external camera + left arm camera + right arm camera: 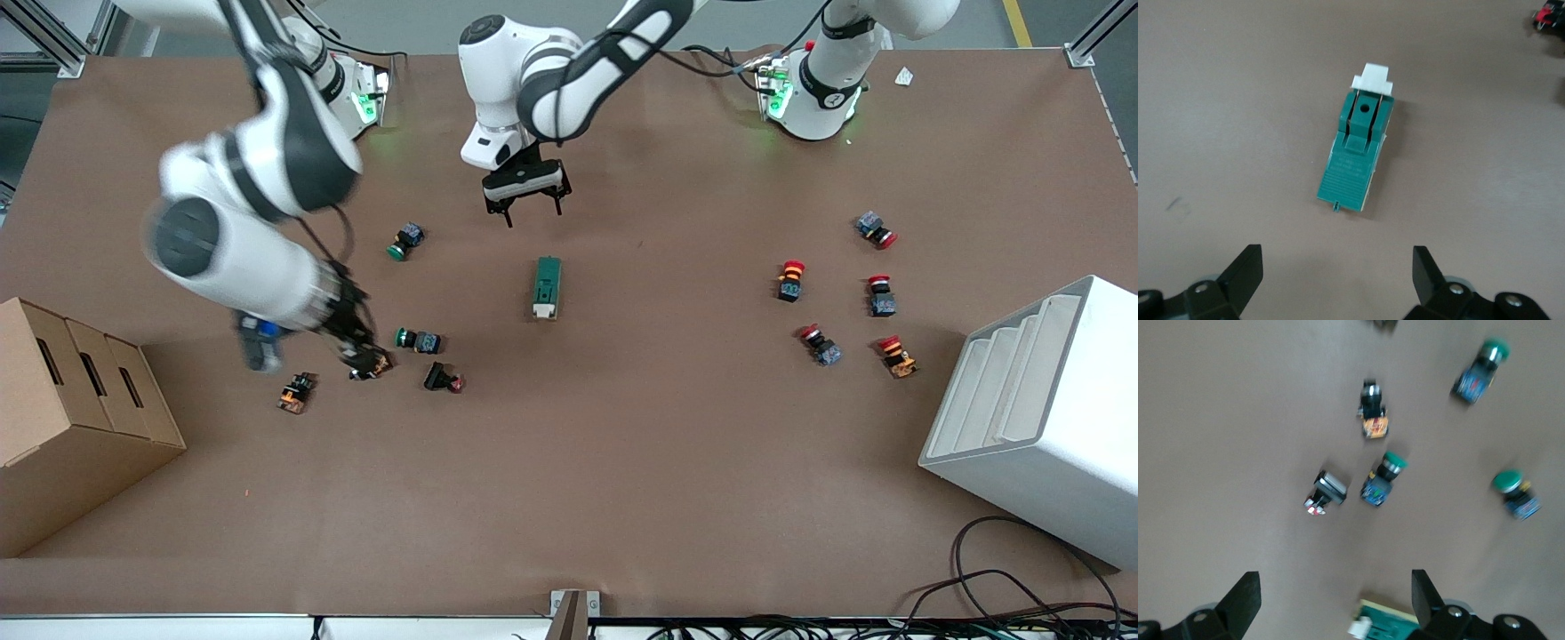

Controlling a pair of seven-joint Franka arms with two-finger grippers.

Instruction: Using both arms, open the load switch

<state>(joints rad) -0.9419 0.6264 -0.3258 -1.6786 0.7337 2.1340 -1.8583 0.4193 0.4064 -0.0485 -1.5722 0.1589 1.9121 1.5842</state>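
Currently: load switch (547,287) untouched on table. Left gripper (526,197) spread, hovering beside it. Right gripper (1331,603) spread, airborne over push buttons (418,340). Opening not started.

A brown counter (622,462) fills the room's middle under even light. A cardboard box (62,418) sits at the right arm's end, a white stepped rack (1040,418) at the left arm's end. Black cables (1005,578) coil by the near edge, grey floor (427,22) past the bases
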